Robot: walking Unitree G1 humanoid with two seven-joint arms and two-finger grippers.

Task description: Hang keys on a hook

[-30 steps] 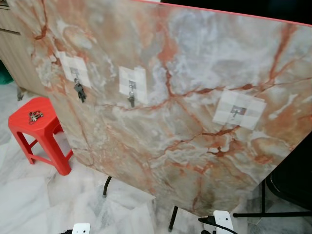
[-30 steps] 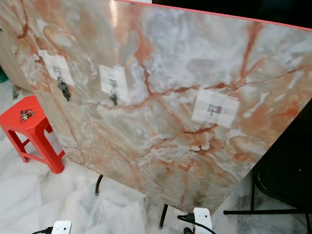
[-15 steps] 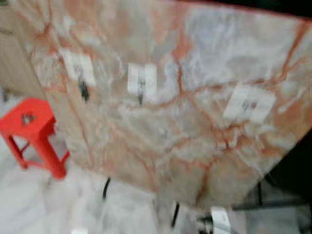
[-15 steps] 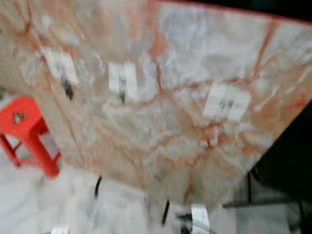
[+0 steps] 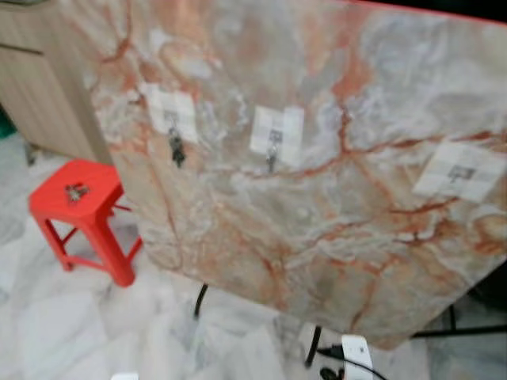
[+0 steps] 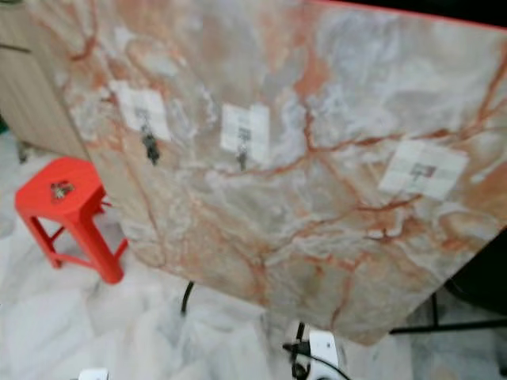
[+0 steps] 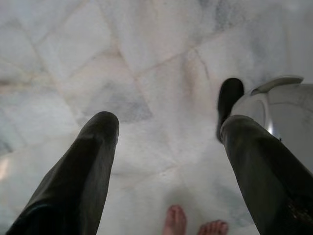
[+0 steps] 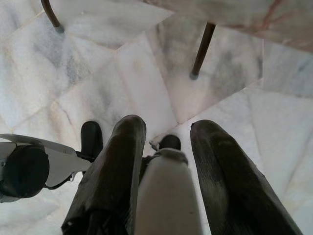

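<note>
left eye view: a small bunch of keys (image 5: 77,191) lies on the red plastic stool (image 5: 99,210), beside the tilted orange-veined marble board (image 5: 317,222); its right-hand hook (image 5: 462,172) is bare; blur could spoil the aim; left wrist view: left gripper (image 7: 168,152) spread wide, empty; right wrist view: right gripper (image 8: 168,128) parted, empty.

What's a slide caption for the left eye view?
Marble board with three hooks, two holding keys, right hook free; more keys on red stool.
</note>
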